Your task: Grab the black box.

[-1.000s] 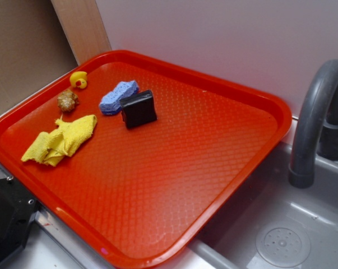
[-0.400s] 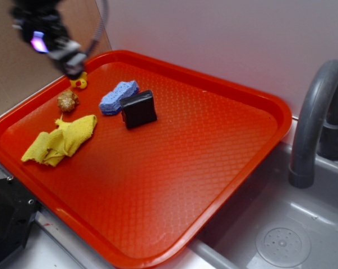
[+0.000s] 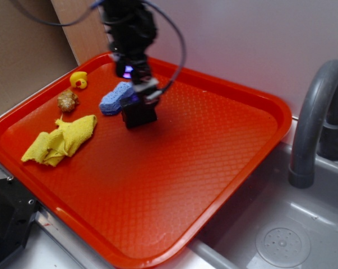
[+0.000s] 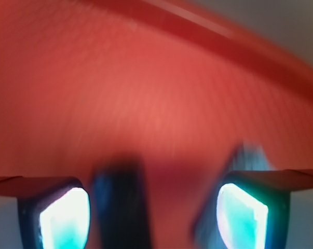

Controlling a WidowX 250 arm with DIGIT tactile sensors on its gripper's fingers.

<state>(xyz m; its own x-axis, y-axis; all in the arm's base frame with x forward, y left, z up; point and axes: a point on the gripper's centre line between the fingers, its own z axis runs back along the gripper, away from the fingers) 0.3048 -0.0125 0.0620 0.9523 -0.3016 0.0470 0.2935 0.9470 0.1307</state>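
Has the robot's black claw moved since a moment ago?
Yes. The gripper swung from over the small yellow rubber duck rightward, now above the flat black box.

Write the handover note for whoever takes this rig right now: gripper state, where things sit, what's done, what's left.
Gripper: open, fingers spread, low over the black box; nothing held.
Black box: on the red tray, at its back left, beside the blue sponge. In the blurred wrist view it shows between the fingers, nearer one side.
Also on the tray: yellow cloth, rubber duck, a small brown item.
Done: gripper is at the box.
Left: centre, lower, close, lift. Avoid the sponge.
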